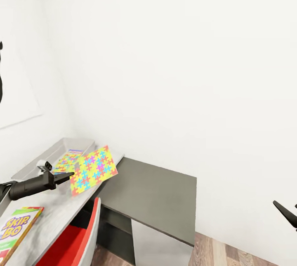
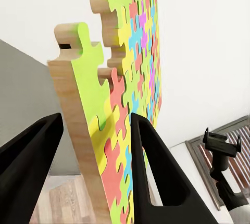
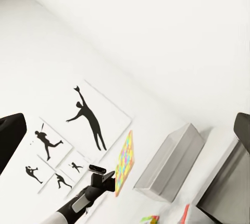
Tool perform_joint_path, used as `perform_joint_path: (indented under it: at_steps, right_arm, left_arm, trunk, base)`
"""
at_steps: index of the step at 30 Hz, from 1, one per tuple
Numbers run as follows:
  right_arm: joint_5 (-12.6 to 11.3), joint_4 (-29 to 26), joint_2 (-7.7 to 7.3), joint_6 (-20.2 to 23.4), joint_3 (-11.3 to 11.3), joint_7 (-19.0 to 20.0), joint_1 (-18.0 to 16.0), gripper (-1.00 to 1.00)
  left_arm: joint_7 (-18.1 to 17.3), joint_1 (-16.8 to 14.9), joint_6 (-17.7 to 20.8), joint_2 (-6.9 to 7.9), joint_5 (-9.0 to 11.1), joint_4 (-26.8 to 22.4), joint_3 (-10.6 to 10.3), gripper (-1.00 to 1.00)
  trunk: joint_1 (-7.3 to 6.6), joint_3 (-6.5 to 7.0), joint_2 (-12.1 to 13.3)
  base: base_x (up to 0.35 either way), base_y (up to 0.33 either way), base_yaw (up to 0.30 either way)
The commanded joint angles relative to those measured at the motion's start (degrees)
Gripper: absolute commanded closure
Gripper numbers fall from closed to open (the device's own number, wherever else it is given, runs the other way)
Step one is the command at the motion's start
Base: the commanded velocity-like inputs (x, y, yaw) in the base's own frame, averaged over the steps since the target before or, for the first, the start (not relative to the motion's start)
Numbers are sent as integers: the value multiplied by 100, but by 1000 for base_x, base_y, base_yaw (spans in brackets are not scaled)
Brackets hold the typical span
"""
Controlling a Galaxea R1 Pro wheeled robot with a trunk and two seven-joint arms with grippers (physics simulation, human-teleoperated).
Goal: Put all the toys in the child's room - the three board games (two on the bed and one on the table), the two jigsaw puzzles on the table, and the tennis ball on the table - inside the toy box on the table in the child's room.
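Holding the bright jigsaw puzzle (image 1: 94, 169) by one edge, the left gripper (image 1: 67, 176) has its two black fingers clamped on either face of the board, which hangs tilted in the air above the pale table (image 1: 62, 212), just beside the grey toy box (image 1: 57, 150). Inside the box lies a flat, bright-patterned piece (image 1: 68, 160), probably the other puzzle or a game, though it is too small to say for certain.

From the left wrist view the jigsaw puzzle (image 2: 125, 94) shows a wooden edge of some thickness under its printed face, so it looks stiff and light, more like a thin plank than card. It should not bend or sag in the grip. The faces look smooth, so I judge it could slide or swing between the fingers (image 2: 151, 172) if moved sharply. The knobbed edge gives an uneven surface; a hold further in, on the flat face, looks safer than one on a tab.

A Skip-Bo game box (image 1: 16, 229) rests on the near end of the table, by a red and grey chair (image 1: 78, 237). Being thicker and wider, it probably wants a hold across a short edge.

The right gripper (image 1: 288, 213) hangs well apart over the wood floor, fingers spread and carrying nothing. A lower dark side desk (image 1: 152, 196) stands by the wall.
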Motion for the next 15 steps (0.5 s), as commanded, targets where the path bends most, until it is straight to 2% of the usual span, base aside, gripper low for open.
perform_joint_path:
  at_steps: [1, 9, 15]
  right_arm:
    - [-32, -1, -2, 37, 4, -9, 0, -100]
    - [-32, 0, -2, 43, -8, -7, 0, -100]
    - [-32, 2, -2, 40, -10, -6, 0, -100]
  left_arm:
    - [-23, -4, 61, 2, 4, 0, 0, 100]
    - [-23, -4, 61, 2, 2, 0, 3, 100]
    - [-23, -4, 61, 2, 3, 0, -3, 100]
  trunk:
    - [6, -5, -11]
    - [6, 49, -11]
    - [6, 59, -11]
  base:
    - [237, 160, -199]
    - [236, 153, -190]
    - [128, 34, -49]
